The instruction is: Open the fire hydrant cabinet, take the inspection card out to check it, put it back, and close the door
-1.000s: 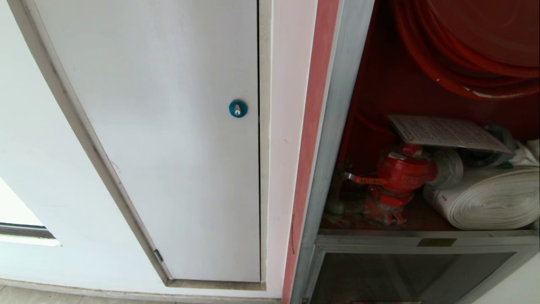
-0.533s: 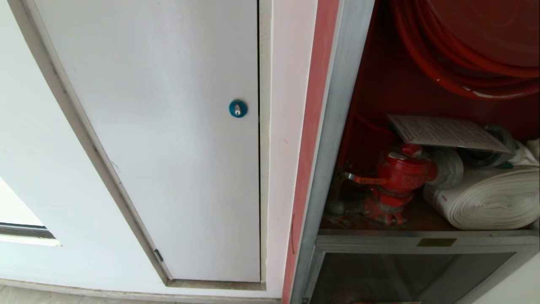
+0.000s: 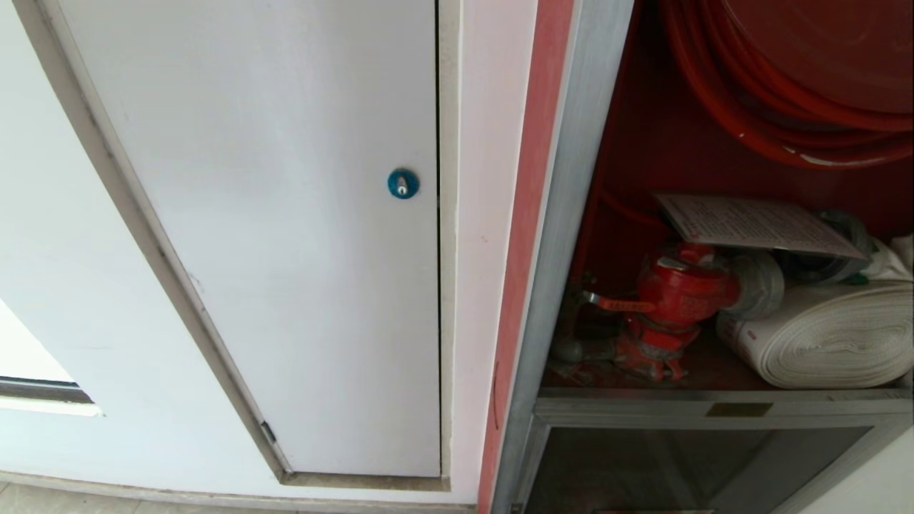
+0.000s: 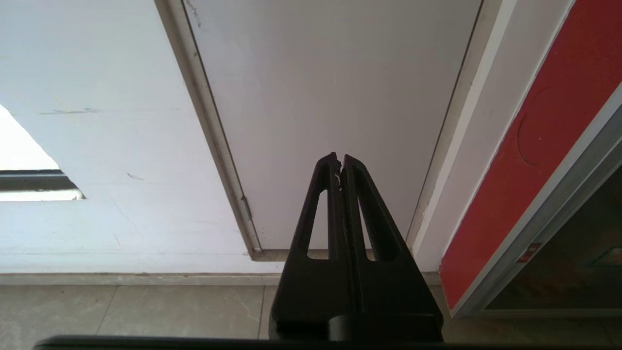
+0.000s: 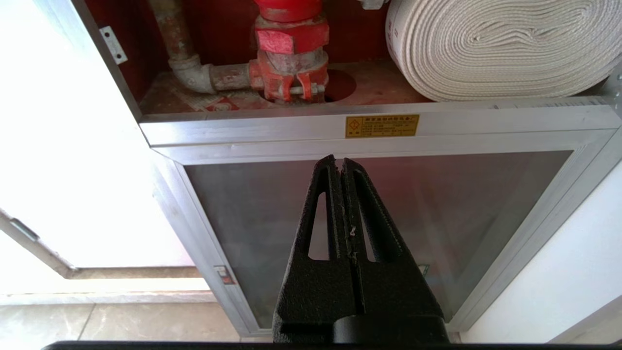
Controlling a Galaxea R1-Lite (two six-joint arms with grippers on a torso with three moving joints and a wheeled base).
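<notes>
Inspection card (image 3: 757, 225) lay flat on top of the red valve; both grippers (image 5: 340, 163) closed, empty; door should be swung shut gently.

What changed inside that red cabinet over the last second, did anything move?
Nothing visibly moved. The inspection card lies on the red valve as before, beside the rolled white hose in the open fire hydrant cabinet; neither arm shows in the head view.

Yellow label (image 5: 382, 126) on silver crossbar of fire hydrant cabinet (image 5: 340, 133): diamond symbol, print too small to read. Inspection card (image 3: 757, 225) atop red valve (image 3: 682, 293): printed lines illegible. Red tag on valve lever (image 3: 620, 305): unreadable. No text legible anywhere.
</notes>
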